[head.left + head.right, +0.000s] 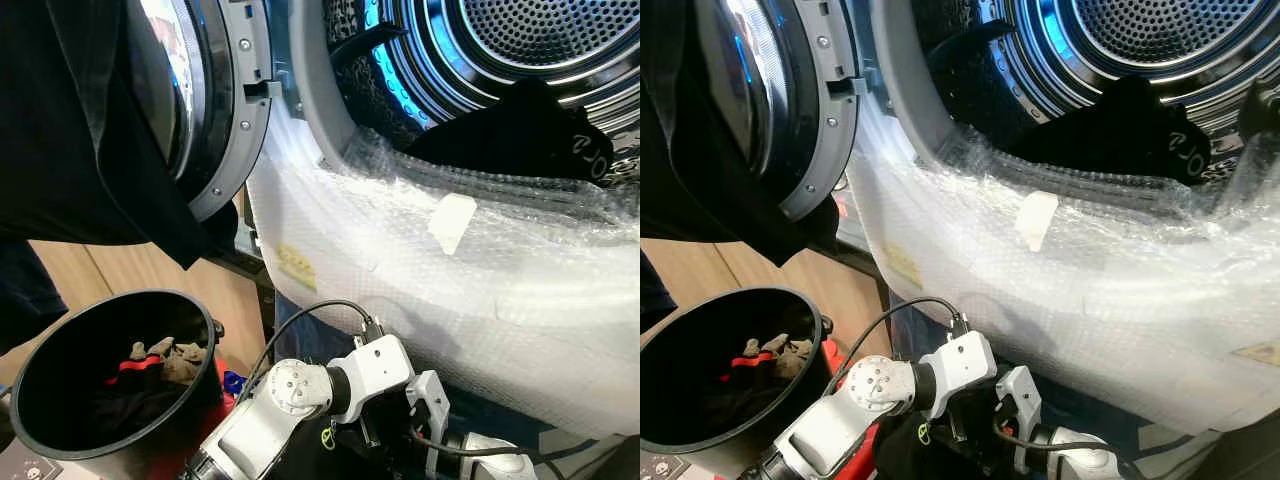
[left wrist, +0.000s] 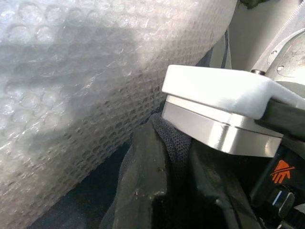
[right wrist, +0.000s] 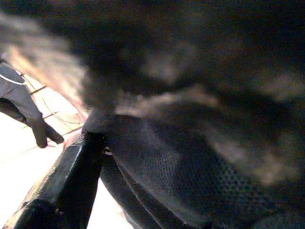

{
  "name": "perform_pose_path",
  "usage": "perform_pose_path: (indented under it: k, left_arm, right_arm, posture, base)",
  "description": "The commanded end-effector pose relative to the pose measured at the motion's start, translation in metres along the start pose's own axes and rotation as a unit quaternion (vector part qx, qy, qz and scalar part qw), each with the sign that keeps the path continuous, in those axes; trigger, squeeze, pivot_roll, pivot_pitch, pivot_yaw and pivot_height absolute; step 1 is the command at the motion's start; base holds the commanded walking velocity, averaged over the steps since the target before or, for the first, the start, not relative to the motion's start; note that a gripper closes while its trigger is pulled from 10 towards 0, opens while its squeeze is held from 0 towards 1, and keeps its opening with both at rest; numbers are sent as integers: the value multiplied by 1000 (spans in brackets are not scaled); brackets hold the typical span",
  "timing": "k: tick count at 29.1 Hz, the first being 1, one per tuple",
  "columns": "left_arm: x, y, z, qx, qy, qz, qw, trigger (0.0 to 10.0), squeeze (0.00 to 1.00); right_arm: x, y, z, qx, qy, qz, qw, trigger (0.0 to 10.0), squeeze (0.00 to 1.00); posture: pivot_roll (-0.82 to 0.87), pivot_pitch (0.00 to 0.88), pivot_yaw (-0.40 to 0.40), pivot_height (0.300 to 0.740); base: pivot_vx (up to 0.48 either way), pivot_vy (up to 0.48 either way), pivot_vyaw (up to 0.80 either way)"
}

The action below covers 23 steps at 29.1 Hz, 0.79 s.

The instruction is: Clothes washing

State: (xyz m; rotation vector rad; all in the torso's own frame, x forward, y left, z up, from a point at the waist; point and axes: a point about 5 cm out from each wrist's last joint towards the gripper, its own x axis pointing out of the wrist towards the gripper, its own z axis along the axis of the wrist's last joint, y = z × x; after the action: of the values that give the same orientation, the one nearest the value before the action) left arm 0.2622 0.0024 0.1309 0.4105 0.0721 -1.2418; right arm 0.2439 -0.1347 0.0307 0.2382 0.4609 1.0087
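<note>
I have a dark mesh garment (image 2: 167, 157) bunched low in front of me, below the washer's mouth and between my two arms. In the left wrist view it sits right between the black fingers (image 2: 143, 200) of the left pincer (image 2: 183, 210), so I judge that pincer is closed on it. The right wrist view shows the same perforated black cloth (image 3: 181, 176) pressed against one finger (image 3: 66, 181), but it is too blurred for me to tell whether the right pincer is wide or narrow.

I expect this fabric to be light, limp and stretchy, apt to snag on the door seal and trail. I would take hold at a thick gathered fold, not a single thin edge, so it does not slide out.

Another black garment with white lettering (image 1: 540, 140) already lies in the steel drum (image 1: 540, 40), draped toward the grey door seal (image 1: 310, 110). The washer front is wrapped in bubble wrap (image 1: 420, 260), which could catch my fingers on the way up. The round door (image 1: 215, 110) stands open on my left, and a dark cloth (image 1: 70, 120) hangs beside it. Lower left stands a black laundry bucket (image 1: 60, 440) holding more clothes, some tan and red (image 1: 160, 360). My left arm (image 1: 300, 390) is bent just beside it
</note>
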Motion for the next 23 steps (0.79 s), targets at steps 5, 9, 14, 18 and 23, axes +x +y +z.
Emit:
perform_pose_path:
  k: [5,9,14,18,23]
  left_arm:
    - [7,-4,33,35,-80,-14,996,0,0]
    - [7,-3,37,37,-84,-12,996,0,0]
    - [6,-4,38,35,-86,-14,996,0,0]
    - [6,-5,36,31,-85,-13,996,0,0]
    - [6,-3,36,35,-82,-13,996,0,0]
  right_arm:
    - [7,-6,-12,94,-2,-39,995,10000,0]
    - [9,-8,-16,109,-18,-59,992,10000,0]
    - [7,-2,-25,112,-23,-48,992,8431,0]
    - [4,0,-30,117,-26,-48,992,0,0]
    - [6,2,-27,111,-35,-34,993,0,0]
  posture:
    - [153,0,57,740]
    - [160,0,60,740]
    - [158,0,64,740]
    - [157,0,62,740]
    - [147,0,78,740]
  base:
    - [0,0,0]
    - [0,0,0]
    - [0,0,0]
    - [0,0,0]
    - [0,0,0]
